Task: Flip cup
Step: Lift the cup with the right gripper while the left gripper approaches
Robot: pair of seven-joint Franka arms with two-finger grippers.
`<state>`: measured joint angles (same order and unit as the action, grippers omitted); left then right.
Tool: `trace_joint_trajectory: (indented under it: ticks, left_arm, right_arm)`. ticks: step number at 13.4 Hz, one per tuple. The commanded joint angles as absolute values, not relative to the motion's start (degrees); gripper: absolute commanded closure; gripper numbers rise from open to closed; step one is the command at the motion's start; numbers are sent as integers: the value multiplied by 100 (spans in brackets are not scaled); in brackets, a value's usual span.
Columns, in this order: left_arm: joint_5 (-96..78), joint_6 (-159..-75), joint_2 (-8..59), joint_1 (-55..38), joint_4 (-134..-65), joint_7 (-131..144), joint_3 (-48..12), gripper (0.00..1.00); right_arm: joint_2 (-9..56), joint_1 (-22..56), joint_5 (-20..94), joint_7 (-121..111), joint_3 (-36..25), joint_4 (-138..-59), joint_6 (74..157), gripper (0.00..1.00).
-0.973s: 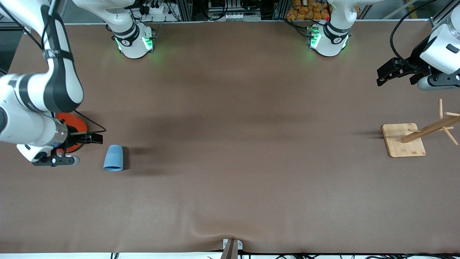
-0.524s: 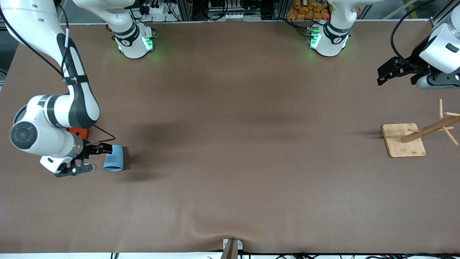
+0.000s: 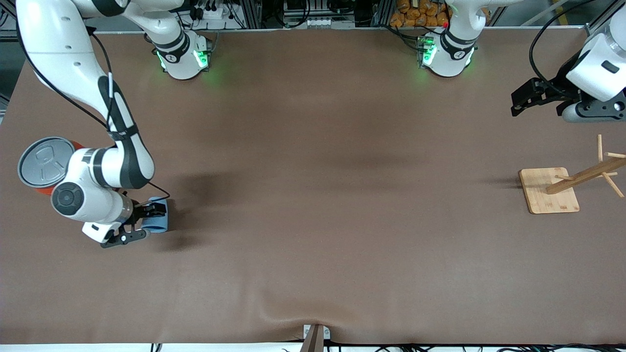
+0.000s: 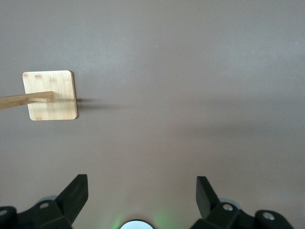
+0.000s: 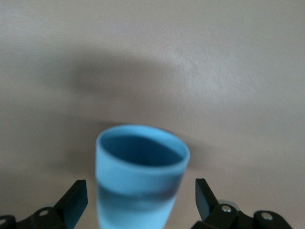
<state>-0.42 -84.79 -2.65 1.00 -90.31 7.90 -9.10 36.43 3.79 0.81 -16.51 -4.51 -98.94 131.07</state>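
Observation:
The light-blue cup (image 3: 159,221) lies on its side on the brown table near the right arm's end, its mouth toward the front camera. My right gripper (image 3: 146,223) is low at the cup, open, with a finger on each side of it. In the right wrist view the cup (image 5: 139,183) sits between the two black fingers (image 5: 76,198) with gaps on both sides, and its darker blue inside shows. My left gripper (image 3: 524,99) is open and empty, up in the air at the left arm's end; it waits there (image 4: 140,187).
An orange can with a grey lid (image 3: 41,162) stands beside the right arm's wrist. A wooden rack on a square base (image 3: 548,191) stands at the left arm's end, and it shows in the left wrist view (image 4: 50,95).
My right gripper has come down to the cup and now straddles it. The can's lid has come into view. The left arm has barely moved.

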Motion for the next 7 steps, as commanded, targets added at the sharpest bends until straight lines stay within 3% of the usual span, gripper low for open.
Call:
trace_joint_trajectory:
  ticks: [1, 2, 3, 4, 7]
  left_arm:
    - [35, -8420, -263, 105, -9009, 738, -949, 0]
    - [44, -8420, -272, 105, -8991, 773, -949, 0]
    - [35, -8411, -272, 114, -8991, 765, -949, 0]
    - [0, -8411, -255, 132, -8991, 730, -941, 0]
    - [-393, -8446, -150, 88, -8877, 703, -941, 0]
  right_arm:
    - [3893, 299, 114, -1828, -396, -9870, 13386, 0]
    - [3894, 316, 114, -1837, -396, -9870, 13360, 32]
    - [3885, 351, 114, -1828, -387, -9870, 13307, 74]
    - [3850, 378, 114, -1854, -352, -9861, 13150, 85]
    - [3342, 395, 105, -2291, -10, -9826, 12298, 87]
